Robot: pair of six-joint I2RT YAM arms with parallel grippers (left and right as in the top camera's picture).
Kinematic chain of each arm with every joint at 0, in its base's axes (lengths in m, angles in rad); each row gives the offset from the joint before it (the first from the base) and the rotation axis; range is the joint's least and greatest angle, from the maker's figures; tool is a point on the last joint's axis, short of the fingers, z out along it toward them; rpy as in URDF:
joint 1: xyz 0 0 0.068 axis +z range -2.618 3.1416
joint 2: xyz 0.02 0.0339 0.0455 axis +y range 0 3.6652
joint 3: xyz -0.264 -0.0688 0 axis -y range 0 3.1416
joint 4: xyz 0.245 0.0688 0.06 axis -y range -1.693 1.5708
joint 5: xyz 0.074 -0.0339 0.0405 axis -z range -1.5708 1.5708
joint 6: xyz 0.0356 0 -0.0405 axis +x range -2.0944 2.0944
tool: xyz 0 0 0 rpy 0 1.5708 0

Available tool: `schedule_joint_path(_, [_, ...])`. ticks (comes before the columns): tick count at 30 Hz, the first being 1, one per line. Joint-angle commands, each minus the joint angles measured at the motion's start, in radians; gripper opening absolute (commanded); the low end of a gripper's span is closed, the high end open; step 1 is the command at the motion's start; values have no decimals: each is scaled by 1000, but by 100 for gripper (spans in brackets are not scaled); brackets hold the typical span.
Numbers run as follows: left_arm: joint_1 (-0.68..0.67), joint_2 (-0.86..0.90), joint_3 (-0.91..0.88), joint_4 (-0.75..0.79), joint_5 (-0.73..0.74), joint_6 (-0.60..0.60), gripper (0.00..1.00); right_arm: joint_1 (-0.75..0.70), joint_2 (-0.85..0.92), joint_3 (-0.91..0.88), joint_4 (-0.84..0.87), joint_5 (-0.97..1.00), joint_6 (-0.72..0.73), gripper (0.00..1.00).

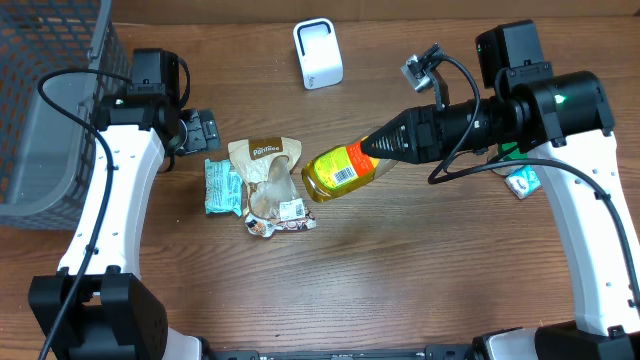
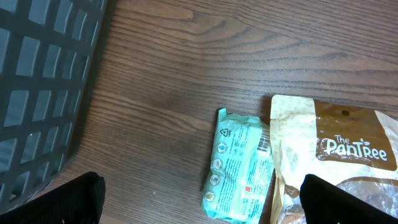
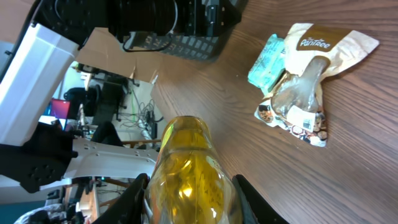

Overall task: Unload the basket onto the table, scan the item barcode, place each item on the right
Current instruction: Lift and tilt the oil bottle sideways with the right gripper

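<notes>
Bottle of yellow liquid (image 3: 186, 168): gripped at one end by the jaws of the right gripper (image 1: 380, 148), held tilted above mid-tabletop (image 1: 420, 280), with the label barcode turned upward.

White scanner unit (image 1: 318, 53): stood near the far edge, apart from the bottle.

Step in hand, as judged: the barcode is to be turned squarely toward the scanner face and held steady.

Left gripper (image 1: 203, 130): jaws spread wide, nothing held, near teal packet (image 1: 222, 187) and Pantree pouch (image 1: 268, 175).

Open room is found between bottle and scanner. The left side is bounded by a mesh basket (image 1: 40, 120).
</notes>
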Motion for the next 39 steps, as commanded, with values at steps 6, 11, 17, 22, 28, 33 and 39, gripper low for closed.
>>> schedule_joint_path(6, [2,2,17,-3,-9,14,100,-5,-7,13,-33,-108,-1,16])
schedule_joint_path(11, [2,2,17,-3,-9,14,99,-4,-7,13,-64,-108,-1,16])
schedule_joint_path(17, [2,2,17,-3,-9,14,99,-3,-7,13,-112,-106,-5,13])
schedule_joint_path(22, [2,2,17,-3,-9,14,100,-3,-7,13,-124,-103,-6,13])
schedule_joint_path(28, [2,2,17,-3,-9,14,99,-3,-7,13,-158,-104,-13,13])
schedule_joint_path(33, [2,2,17,-3,-9,14,100,-3,-7,13,-164,-104,-13,13])
schedule_joint_path(39, [2,2,17,-3,-9,14,100,-3,-7,13,-178,-104,-13,13])
